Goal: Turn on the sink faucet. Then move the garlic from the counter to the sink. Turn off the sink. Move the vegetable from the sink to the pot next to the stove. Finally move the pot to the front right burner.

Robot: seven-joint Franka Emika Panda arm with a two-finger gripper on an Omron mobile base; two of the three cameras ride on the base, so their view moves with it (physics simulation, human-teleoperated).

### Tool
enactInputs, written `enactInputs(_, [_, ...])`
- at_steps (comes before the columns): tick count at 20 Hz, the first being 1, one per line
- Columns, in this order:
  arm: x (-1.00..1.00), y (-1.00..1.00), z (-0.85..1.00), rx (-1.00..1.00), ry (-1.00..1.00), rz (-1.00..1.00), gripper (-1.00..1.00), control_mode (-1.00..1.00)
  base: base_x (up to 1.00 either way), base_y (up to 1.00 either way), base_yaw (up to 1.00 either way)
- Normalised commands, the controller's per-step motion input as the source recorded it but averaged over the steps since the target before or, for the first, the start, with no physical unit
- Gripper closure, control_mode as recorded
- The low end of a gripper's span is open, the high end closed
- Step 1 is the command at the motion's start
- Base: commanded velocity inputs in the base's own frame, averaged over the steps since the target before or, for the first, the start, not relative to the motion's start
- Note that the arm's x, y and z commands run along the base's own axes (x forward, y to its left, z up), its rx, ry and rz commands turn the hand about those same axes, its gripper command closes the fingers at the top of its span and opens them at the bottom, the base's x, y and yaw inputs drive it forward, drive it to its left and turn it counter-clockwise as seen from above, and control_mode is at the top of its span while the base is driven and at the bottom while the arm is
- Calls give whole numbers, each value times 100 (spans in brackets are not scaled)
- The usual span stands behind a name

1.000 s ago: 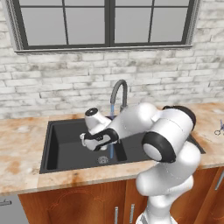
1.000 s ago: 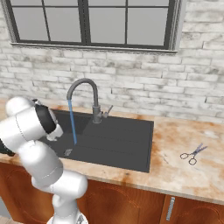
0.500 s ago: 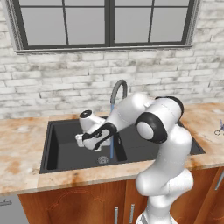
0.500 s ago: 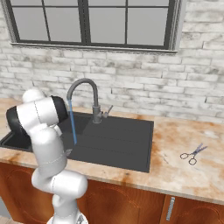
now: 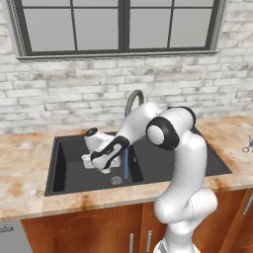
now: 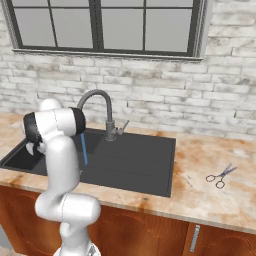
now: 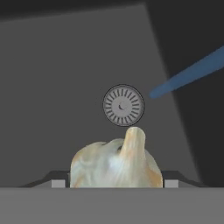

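Hand view: the garlic [image 7: 116,164] sits between the two fingers [image 7: 58,183], which stand fairly wide apart and close against its sides, so the bulb is held; its pointed tip aims toward the round metal drain [image 7: 123,105] on the dark floor of the sink [image 7: 65,78] beyond it, and a blue stream of water [image 7: 188,74] slants across the upper right. In the left base view the arm bends leftward and down into the sink [image 5: 69,170], with the gripper [image 5: 94,162] low over the left part of the basin, left of the water [image 5: 125,165] falling from the faucet [image 5: 132,101] near the drain [image 5: 116,180]. In the right base view the faucet [image 6: 102,112] runs, and scissors [image 6: 221,175] lie on the counter [image 6: 210,195], well apart to the right of the sink
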Motion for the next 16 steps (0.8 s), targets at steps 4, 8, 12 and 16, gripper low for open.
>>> enactInputs(4, [12, 3, -27, 0, 0, -3, 100, -100, 0, 0, 0])
enactInputs(8, [4, 0, -23, 0, 1, -1, 100, -100, 0, 0, 0])
enactInputs(12, [11, 0, -21, 0, 0, 0, 100, -100, 0, 0, 0])
enactInputs(16, [33, 0, -25, 0, 0, 0, 100, -100, 0, 0, 0])
